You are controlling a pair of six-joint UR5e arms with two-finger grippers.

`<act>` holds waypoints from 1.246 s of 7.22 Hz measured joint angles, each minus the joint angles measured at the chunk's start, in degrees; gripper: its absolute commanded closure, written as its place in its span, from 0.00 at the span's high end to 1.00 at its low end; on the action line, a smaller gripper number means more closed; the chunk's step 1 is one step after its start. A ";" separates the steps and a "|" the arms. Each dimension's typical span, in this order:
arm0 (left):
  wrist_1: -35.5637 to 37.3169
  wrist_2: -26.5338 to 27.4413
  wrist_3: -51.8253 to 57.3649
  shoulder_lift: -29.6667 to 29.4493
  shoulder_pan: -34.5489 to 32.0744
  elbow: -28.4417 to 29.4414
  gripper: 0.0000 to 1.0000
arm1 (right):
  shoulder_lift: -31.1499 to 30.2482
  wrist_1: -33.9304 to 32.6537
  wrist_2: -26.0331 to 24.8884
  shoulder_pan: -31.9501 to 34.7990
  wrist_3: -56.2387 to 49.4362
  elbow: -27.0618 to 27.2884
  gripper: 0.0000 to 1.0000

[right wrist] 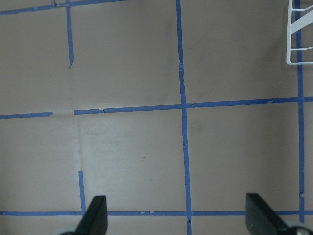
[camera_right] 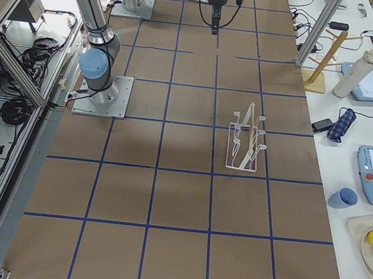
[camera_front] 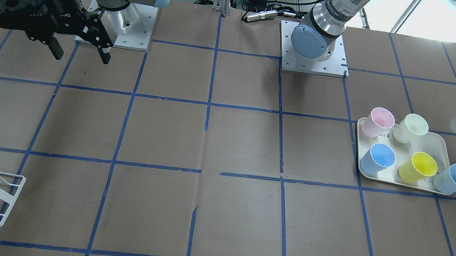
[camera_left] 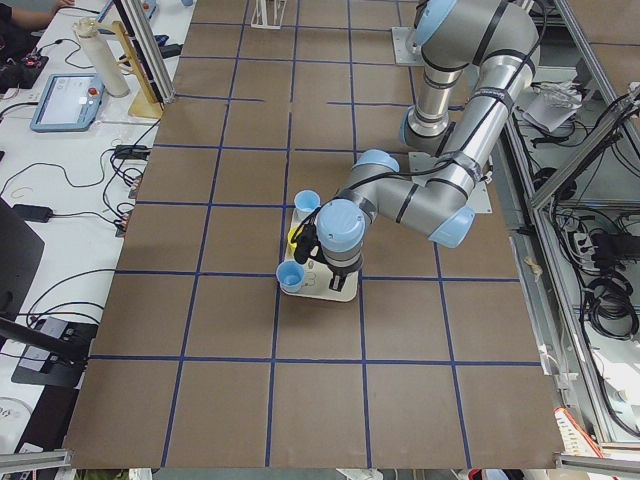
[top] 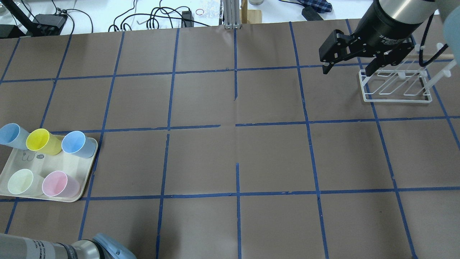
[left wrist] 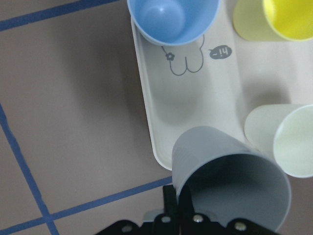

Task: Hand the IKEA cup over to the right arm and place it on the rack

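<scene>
IKEA cup: smooth pale grey plastic, tapered, no handle. Its rim wall is pinched between the left fingers and it is held tilted above the cream tray corner. Pickup judged done; handover and racking remain. Right fingers: spread, empty, with the white wire rack apart from them on the brown papered surface.

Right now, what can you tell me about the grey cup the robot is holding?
The grey cup is a small, plain tumbler with no handle, wider at the mouth than the base, and looks like plastic. It is empty. The left gripper pinches its rim, one finger inside and one outside. The cup hangs tilted above a corner of the cream tray, apparently lifted clear of it. Nothing else seems to touch it; a pale yellow cup stands close by.
</scene>
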 measured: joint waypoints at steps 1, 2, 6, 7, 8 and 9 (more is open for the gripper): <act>-7.64 -0.05 0.26 0.29 -2.80 4.74 0.00 | -0.10 0.35 2.97 -1.70 0.00 -0.05 1.00; -15.59 -0.90 0.29 0.66 -6.55 8.36 0.00 | -0.23 1.24 6.30 -3.59 0.00 -0.07 1.00; -39.78 -21.02 -1.24 1.62 -25.50 9.50 0.00 | -0.32 11.26 25.08 -13.55 -3.27 0.08 1.00; -44.26 -30.22 -1.62 2.05 -29.33 7.36 0.00 | -0.31 14.38 29.61 -16.03 -4.83 0.18 1.00; -47.25 -39.83 -1.67 2.60 -32.60 4.26 0.00 | -0.31 17.84 33.93 -18.12 -5.90 0.31 1.00; -48.48 -48.47 -1.51 3.16 -35.84 0.38 0.00 | -0.30 21.83 38.33 -19.36 -6.56 0.46 1.00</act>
